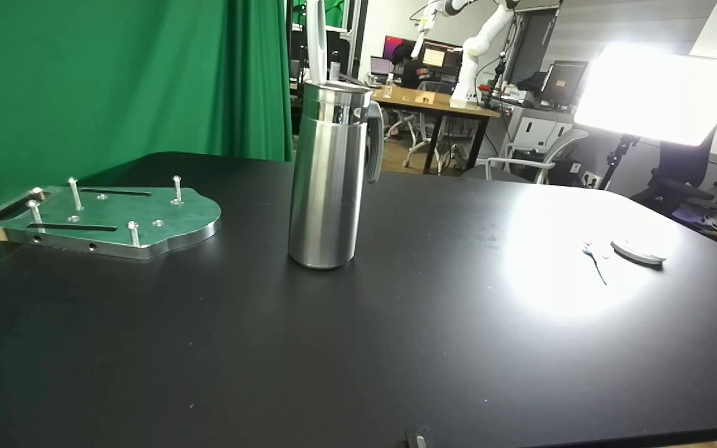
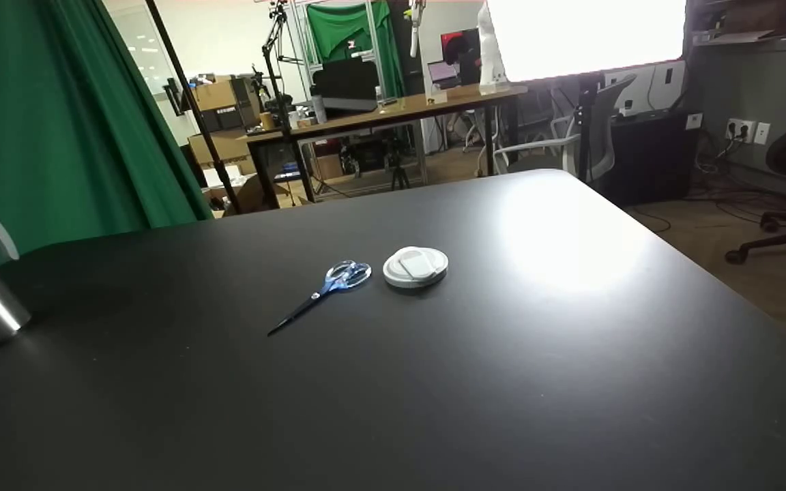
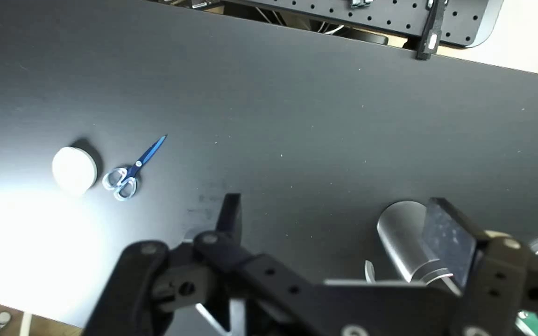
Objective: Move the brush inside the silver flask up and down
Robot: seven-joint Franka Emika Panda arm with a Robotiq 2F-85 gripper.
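Standing upright on the black bench (image 1: pixel 433 348), the steel flask (image 1: pixel 328 186) held the brush (image 1: pixel 317 43), whose pale handle poked slightly tilted from its mouth. The claw (image 3: pixel 336 212) hung above the bench, released, its jaws spread wide. Blue scissors (image 2: pixel 316 296) lay just beside a round white lid (image 2: pixel 415 267), well apart from the flask.

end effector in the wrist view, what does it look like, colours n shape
The black two-fingered end effector has angular, jointed links with round grey bolt heads. One flat, rectangular grey pad carries pale scuff marks. None of the arm itself shows.
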